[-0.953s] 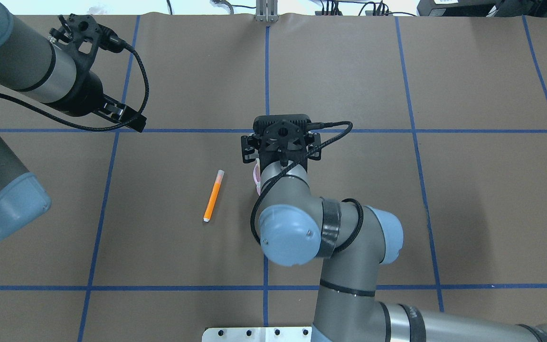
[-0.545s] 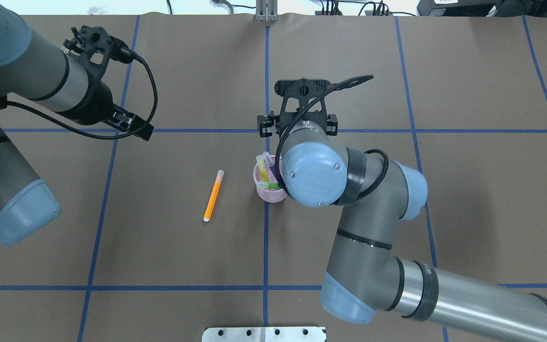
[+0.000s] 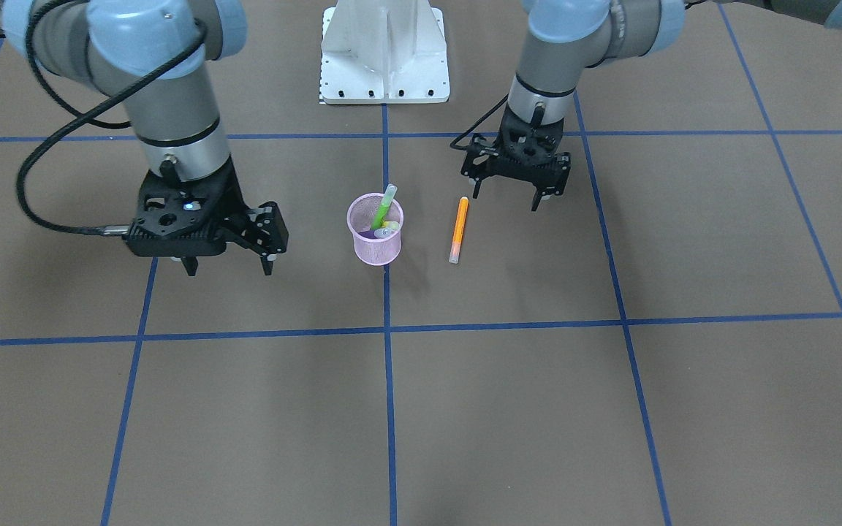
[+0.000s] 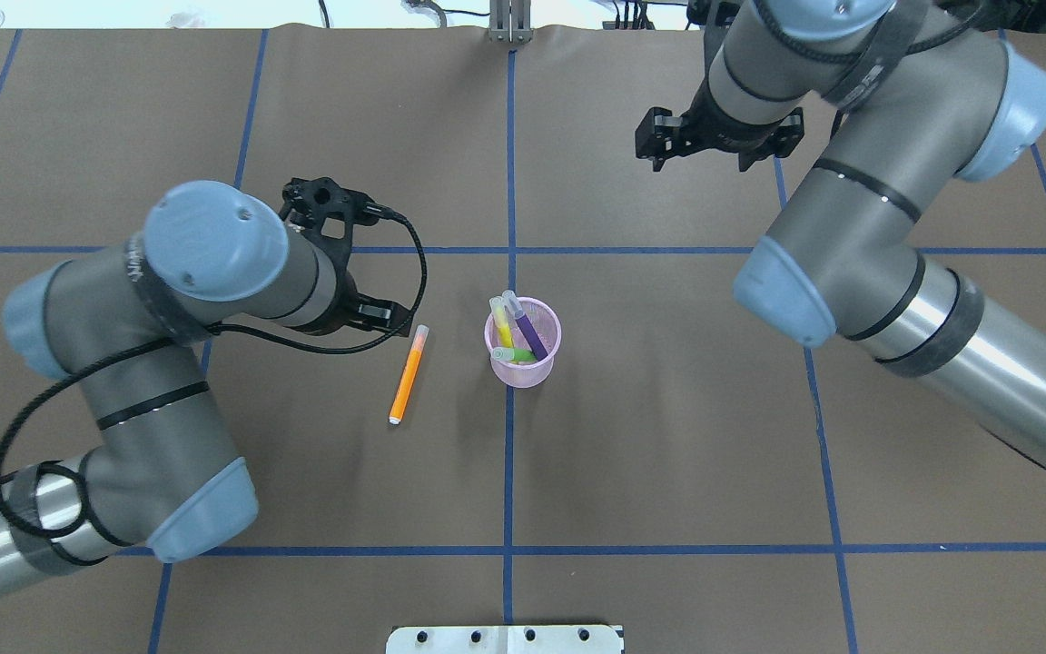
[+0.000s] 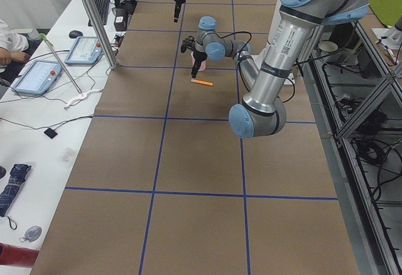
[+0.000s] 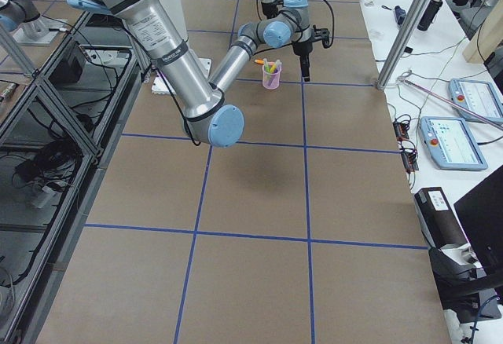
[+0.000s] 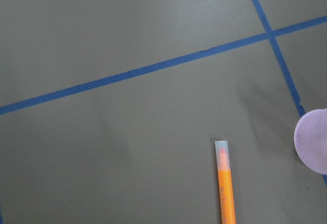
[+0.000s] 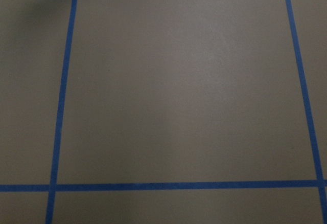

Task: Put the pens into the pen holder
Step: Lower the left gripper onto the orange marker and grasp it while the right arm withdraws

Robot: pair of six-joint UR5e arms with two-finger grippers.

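The pink mesh pen holder (image 4: 523, 371) (image 3: 376, 248) stands upright at the table's middle. The purple pen (image 4: 532, 334), yellow pen (image 4: 502, 331) and green pen (image 3: 381, 208) stand in it. The orange pen (image 4: 408, 374) (image 3: 458, 228) (image 7: 226, 188) lies flat on the table just left of the holder, pale cap pointing away from the robot. My left gripper (image 3: 507, 201) is open and empty, hovering beside the orange pen, apart from it. My right gripper (image 3: 229, 269) is open and empty, away from the holder on its other side.
The white robot base plate (image 3: 384, 73) sits at the near table edge. Blue tape lines (image 4: 508, 182) cross the brown table cover. Tablets and cables lie on a side bench (image 5: 38, 74) beyond the far edge.
My right arm has lifted off the holder and swung away to the far right, uncovering three pens in it. My left arm has come in from the far left toward the orange pen.
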